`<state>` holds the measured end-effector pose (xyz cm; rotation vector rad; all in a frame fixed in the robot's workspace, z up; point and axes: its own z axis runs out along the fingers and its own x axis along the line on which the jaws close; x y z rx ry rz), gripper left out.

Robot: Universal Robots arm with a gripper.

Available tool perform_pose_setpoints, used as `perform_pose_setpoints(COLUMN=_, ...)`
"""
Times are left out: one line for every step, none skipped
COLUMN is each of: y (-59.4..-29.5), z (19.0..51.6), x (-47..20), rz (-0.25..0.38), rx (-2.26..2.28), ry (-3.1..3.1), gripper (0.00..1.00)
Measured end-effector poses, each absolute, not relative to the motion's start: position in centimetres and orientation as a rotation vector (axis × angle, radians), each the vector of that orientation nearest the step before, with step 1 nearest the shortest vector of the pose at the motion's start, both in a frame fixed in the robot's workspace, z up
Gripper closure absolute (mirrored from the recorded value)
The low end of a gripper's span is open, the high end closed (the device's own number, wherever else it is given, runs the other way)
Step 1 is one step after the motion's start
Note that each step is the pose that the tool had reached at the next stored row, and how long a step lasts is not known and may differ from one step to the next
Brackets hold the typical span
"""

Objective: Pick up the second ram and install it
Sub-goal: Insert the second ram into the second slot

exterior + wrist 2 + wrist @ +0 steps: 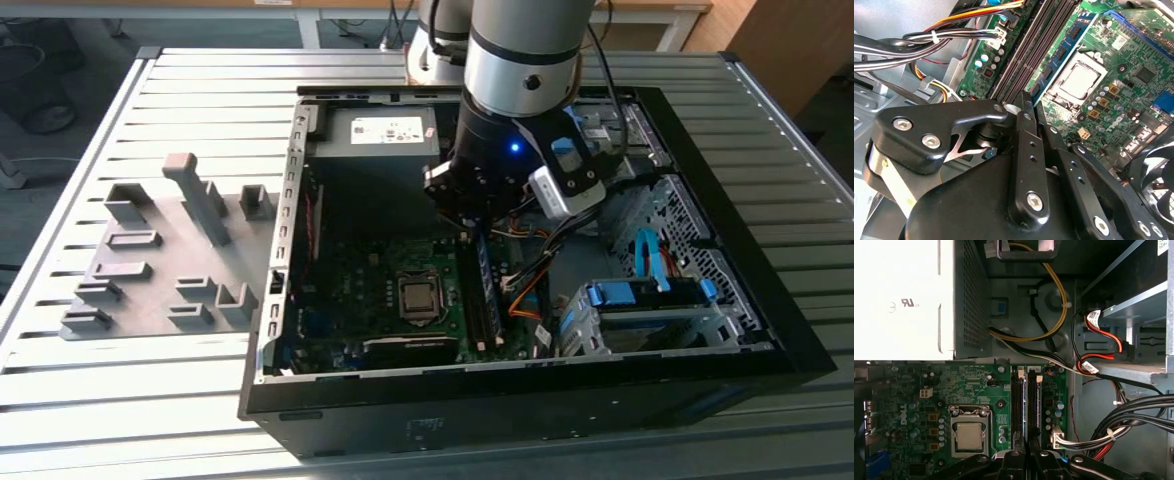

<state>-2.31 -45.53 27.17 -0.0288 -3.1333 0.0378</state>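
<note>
The end effector [474, 222] hangs inside the open PC case [787, 330] on the counter [174, 400]. It is low over the 12 o'clock end of the slot rails [481, 300] in the exterior view. In both wrist views its fingers [1024, 145] are drawn close together, clenched. I cannot make out any strip pinched between them.

A thin strip stands on edge in the rails, running toward 6 o'clock from under the tool. I take it for the second ram [489, 295], apparently already in its slot, though I cannot tell it for certain from a first module. The CPU socket [420, 298] lies just beside the rails at their 9 o'clock.

The step in hand looks like seating the module, and doing it well likely depends on three things:

- **Alignment:** the fingertips should stay centred on the strip's top edge, in line with the slot rails [1024, 405], so the push goes straight down and does not lever the board sideways.
- **Pressure:** pushing at one end alone could leave the far end riding high, so the force should be slow and even.
- **Clearance:** the cable bundle [929, 40] runs near the rails on the side away from the socket, and the linkage should stay off it.
</note>
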Motion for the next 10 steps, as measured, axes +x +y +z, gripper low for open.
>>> perform_pose_setpoints(y=-45.53, z=27.14, x=-2.31, rz=0.038, rx=-0.029, ry=-3.133, gripper=0.86)
perform_pose_setpoints(y=-45.53, z=27.11, x=-2.31, rz=0.038, rx=-0.029, ry=-3.133, gripper=0.86)
perform_pose_setpoints(y=-45.53, z=27.08, x=-2.31, rz=0.038, rx=-0.029, ry=-3.133, gripper=0.86)
perform_pose_setpoints(y=-45.53, z=27.05, x=-2.31, rz=0.038, rx=-0.029, ry=-3.133, gripper=0.86)
perform_pose_setpoints(y=-45.53, z=27.02, x=-2.31, rz=0.038, rx=-0.029, ry=-3.133, gripper=0.86)
perform_pose_setpoints(y=-45.53, z=26.99, x=-2.31, rz=0.038, rx=-0.029, ry=-3.133, gripper=0.86)
perform_pose_setpoints(y=-45.53, z=26.96, x=-2.31, rz=0.038, rx=-0.029, ry=-3.133, gripper=0.86)
perform_pose_setpoints(y=-45.53, z=26.94, x=-2.31, rz=0.038, rx=-0.029, ry=-3.133, gripper=0.86)
perform_pose_setpoints(y=-45.53, z=26.90, x=-2.31, rz=0.038, rx=-0.029, ry=-3.133, gripper=0.86)
perform_pose_setpoints(y=-45.53, z=26.88, x=-2.31, rz=0.038, rx=-0.029, ry=-3.133, gripper=0.86)
